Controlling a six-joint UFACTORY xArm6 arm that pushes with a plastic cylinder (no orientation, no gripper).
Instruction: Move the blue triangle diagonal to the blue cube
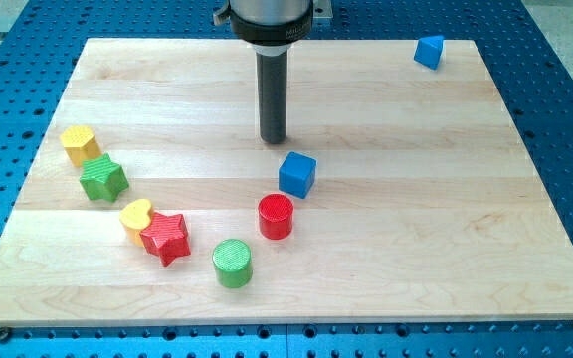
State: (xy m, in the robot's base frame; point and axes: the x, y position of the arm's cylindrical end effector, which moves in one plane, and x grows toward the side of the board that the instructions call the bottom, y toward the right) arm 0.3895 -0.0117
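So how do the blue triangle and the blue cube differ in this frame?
The blue triangle is a wedge; the blue cube is boxy. The triangle sits alone at the board's top-right corner; the cube sits mid-board, close to the red cylinder. My tip is just up-left of the cube, far from the triangle. Both are the same blue.

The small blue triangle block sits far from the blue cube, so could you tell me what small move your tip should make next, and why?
Probably travel toward the view's top right, to get behind the small blue triangle block. My tip stands just up-left of the blue cube, far from the triangle, which lies near the wooden board's top right corner.
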